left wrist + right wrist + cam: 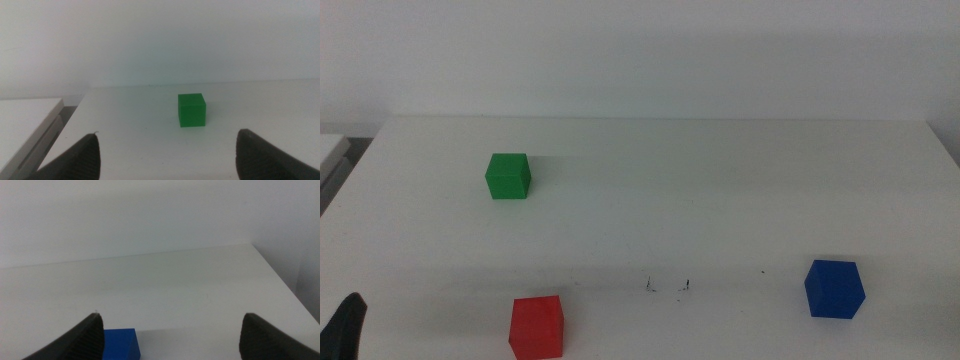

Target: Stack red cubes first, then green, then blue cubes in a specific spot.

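Red cube (pixel 537 327): desk's (pixel 720 200) near edge.
Green cube (pixel 508 176): far left.
Blue cube (pixel 834 288): near right.
My left claw (pixel 167 155): open.
My right claw (pixel 172 337): open.
Writing: none readable.

Red cube (pixel 536 326) solid matte; green cube (pixel 508 176) plain; blue cube (pixel 834 289) dark; table (pixel 720 190) white.
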